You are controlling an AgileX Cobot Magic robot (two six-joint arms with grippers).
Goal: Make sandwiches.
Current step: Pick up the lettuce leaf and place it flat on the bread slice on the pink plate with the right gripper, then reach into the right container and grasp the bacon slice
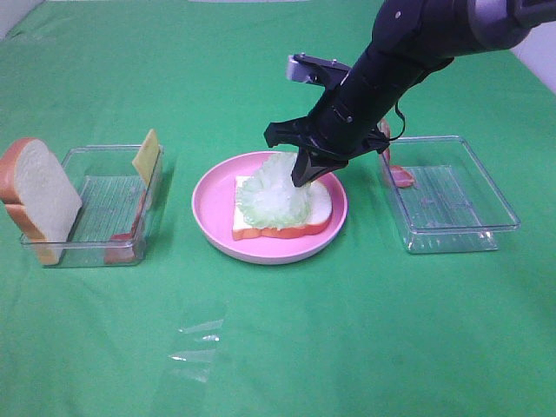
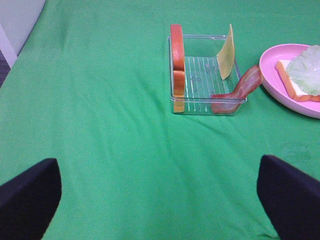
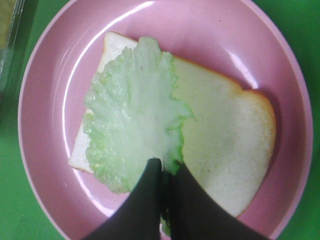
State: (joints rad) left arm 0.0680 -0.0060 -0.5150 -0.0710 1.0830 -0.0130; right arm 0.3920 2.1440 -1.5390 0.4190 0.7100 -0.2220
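In the high view the right gripper [image 1: 306, 178] is above the pink plate [image 1: 208, 224], its fingers closed narrowly on the lettuce [image 1: 269, 195]. The leaf drapes from the tips onto the bread slice [image 1: 320, 208] just under them, so the sandwich, only these two layers, lies directly below the fingers. The bread tray [image 1: 109, 204] and the ham tray [image 1: 452, 200] stand well apart from them, one at each side.

In the left wrist view the left gripper [image 2: 157, 165] has its fingers spread wide and holds nothing. The bacon [image 2: 237, 92] is far ahead of them.

In the right wrist view the leaf spreads ahead of the fingertips [image 3: 150, 185] over one half of the bread. I think it is best to lower it flat, shift it toward the bare half, and open only then. The green cloth [image 1: 365, 347] looks smooth, and a pale wall [image 2: 20, 20] shows at its edge.
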